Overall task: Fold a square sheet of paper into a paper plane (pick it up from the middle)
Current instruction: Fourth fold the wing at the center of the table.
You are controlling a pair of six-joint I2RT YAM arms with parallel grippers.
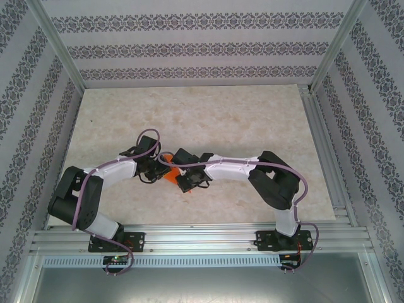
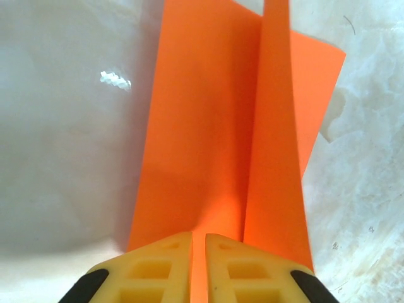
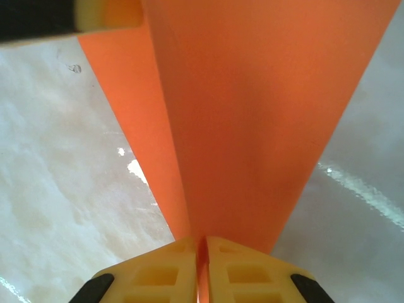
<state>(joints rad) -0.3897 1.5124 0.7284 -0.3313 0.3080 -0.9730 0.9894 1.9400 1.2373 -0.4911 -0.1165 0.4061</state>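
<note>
The orange square sheet of paper [image 1: 171, 174] lies on the table between both arms, folded into long layers. In the left wrist view the sheet of paper [image 2: 202, 126] has an upright crease and a narrow flap on the right. My left gripper [image 2: 198, 238] is slightly open over its near edge. In the right wrist view the sheet of paper [image 3: 252, 113] fans out from my right gripper [image 3: 203, 241], which is shut on a folded edge. The left gripper's finger [image 3: 101, 16] shows at the top left there. I cannot tell whether the folds form the paper plane.
The marble-patterned table [image 1: 240, 120] lies under the arms. Patterned walls and metal frame posts [image 1: 60, 44] ring it. An aluminium rail [image 1: 202, 237] carries both arm bases along the near edge.
</note>
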